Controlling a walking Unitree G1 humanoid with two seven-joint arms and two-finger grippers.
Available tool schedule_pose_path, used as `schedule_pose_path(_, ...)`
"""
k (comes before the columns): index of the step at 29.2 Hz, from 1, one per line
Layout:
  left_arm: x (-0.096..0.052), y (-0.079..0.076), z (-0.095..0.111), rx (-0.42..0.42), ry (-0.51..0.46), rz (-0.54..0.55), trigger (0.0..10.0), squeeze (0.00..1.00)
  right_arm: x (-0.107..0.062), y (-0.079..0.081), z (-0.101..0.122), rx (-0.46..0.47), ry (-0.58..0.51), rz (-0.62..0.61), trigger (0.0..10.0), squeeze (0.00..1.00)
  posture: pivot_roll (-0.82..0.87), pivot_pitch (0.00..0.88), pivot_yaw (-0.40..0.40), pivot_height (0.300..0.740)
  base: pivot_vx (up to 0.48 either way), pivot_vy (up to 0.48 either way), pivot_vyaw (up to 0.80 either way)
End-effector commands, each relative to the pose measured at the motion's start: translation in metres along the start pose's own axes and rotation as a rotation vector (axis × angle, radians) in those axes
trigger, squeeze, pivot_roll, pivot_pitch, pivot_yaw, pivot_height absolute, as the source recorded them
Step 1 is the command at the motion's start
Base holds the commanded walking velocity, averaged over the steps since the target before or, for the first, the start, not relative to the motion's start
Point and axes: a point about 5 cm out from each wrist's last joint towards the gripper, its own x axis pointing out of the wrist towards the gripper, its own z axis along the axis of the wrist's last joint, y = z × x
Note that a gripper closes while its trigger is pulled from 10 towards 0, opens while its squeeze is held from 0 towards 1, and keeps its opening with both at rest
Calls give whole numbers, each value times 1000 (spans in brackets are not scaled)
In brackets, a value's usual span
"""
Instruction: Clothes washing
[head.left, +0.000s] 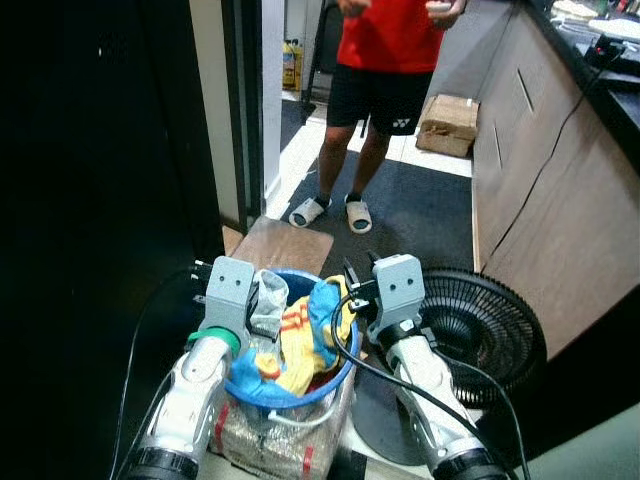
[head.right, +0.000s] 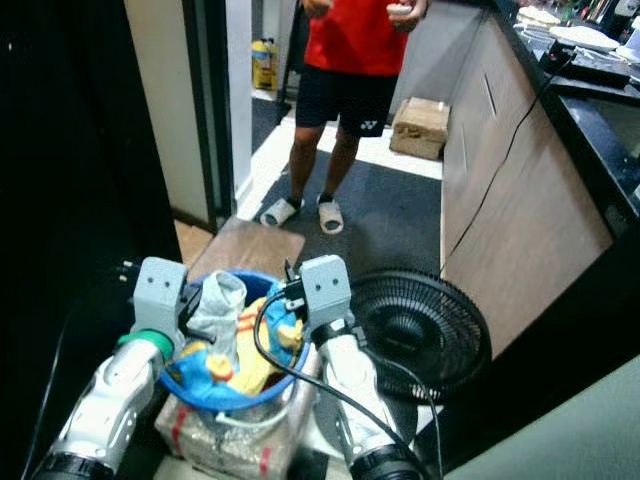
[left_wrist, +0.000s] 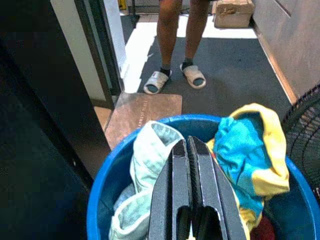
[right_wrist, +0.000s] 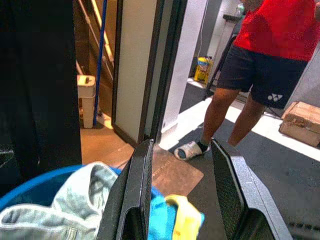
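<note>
A blue basin (head.left: 322, 387) full of clothes stands just before me on a wrapped bundle (head.left: 270, 440). In it lie a pale green cloth (left_wrist: 145, 165) and a cyan and yellow garment (left_wrist: 250, 150). My left gripper (left_wrist: 189, 144) is shut, its two fingers pressed together above the pale cloth with nothing seen between them. My right gripper (right_wrist: 181, 147) is open over the basin's right side, just above the cyan and yellow garment (right_wrist: 175, 215), holding nothing.
A person in a red shirt (head.left: 385, 60) and white slippers stands ahead on the dark floor. A black fan (head.left: 480, 325) lies right of the basin. A wooden counter (head.left: 530, 170) runs along the right, a dark door (head.left: 100, 200) stands left, with a brown mat (head.left: 290, 245) and a cardboard box (head.left: 447, 124) beyond.
</note>
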Motion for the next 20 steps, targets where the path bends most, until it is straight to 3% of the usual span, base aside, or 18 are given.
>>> schedule_pose_path(1, -2, -1, -7, -6, 26, -3, 10000, 0, -4, -1, -6, 17, 28, -12, 10000, 0, 107, 25, -6, 625, 0, 0, 0)
schedule_pose_path(13, -3, 1, -7, -4, 28, 0, 10000, 0, -3, 0, -4, 20, 30, -6, 10000, 0, 113, 27, -5, 580, 0, 0, 0)
schedule_pose_path(20, 2, 3, 10, -17, -23, 3, 10000, 0, 8, -8, 18, 1, -52, -11, 10000, 0, 116, 21, -4, 550, 0, 0, 0)
